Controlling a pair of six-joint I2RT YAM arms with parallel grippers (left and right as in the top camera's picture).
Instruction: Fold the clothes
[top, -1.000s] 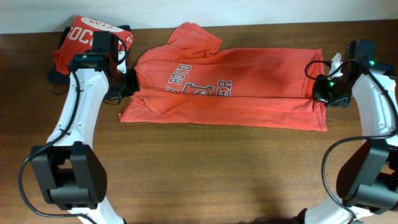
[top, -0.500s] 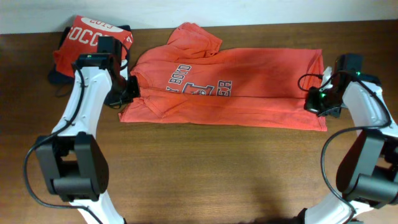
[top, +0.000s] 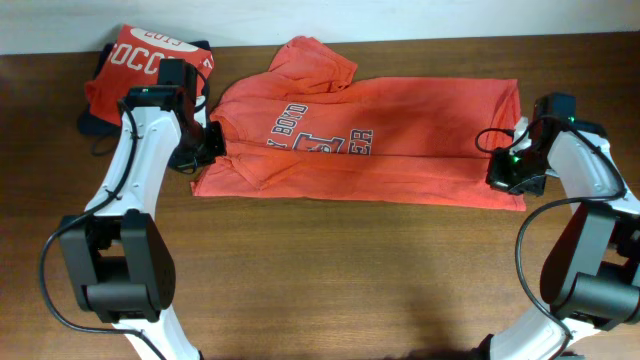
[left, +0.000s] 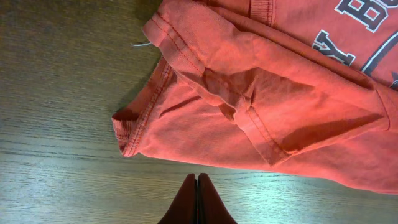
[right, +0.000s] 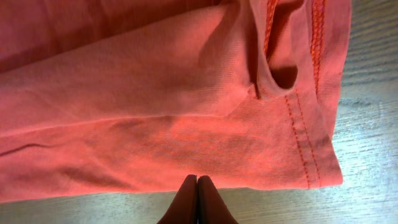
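T-shirt (top: 400, 140): orange-red; spread sideways across the upper middle of the overhead frame, flat on the bench (top: 330, 280); chest end at frame left, double-stitched bottom hem (right: 305, 143) at frame right
Lettering (top: 320, 135): navy and white; left of the garment's middle; partly lost in folds, so only bits readable
Sleeve (top: 315, 60): sticking up past the top edge, upper centre-left of the overhead frame
Crease (top: 420, 158): lengthwise line through the cloth, with a narrower band below it down to the lower edge
Near-left corner, left wrist view: second sleeve (left: 205, 68) with stitched hem, lying folded over the body; ribbed edge (left: 124, 130) curling at frame left; bare wood around and below
Near-right corner, right wrist view: layers parted in a small dark gap (right: 283, 74) beside the hem, upper right of the frame
Folded shirt (top: 145, 60): same orange-red with white letters; small bundle at the upper left of the overhead frame, well apart from the hem end; resting on a dark cloth (top: 95, 125)
Left claw (left: 197, 178): fingers pressed together, nothing between them; tip over bare wood just below the shirt's lower edge, bottom centre of its wrist view; in the overhead view at the garment's left end (top: 205, 148)
Right claw (right: 197, 178): fingers pressed together; tip at the very lower edge of the cloth, bottom centre of its wrist view; contact with the fabric not clear; no cloth seen between the fingers; in the overhead view at the lower right corner of the shirt (top: 510, 172)
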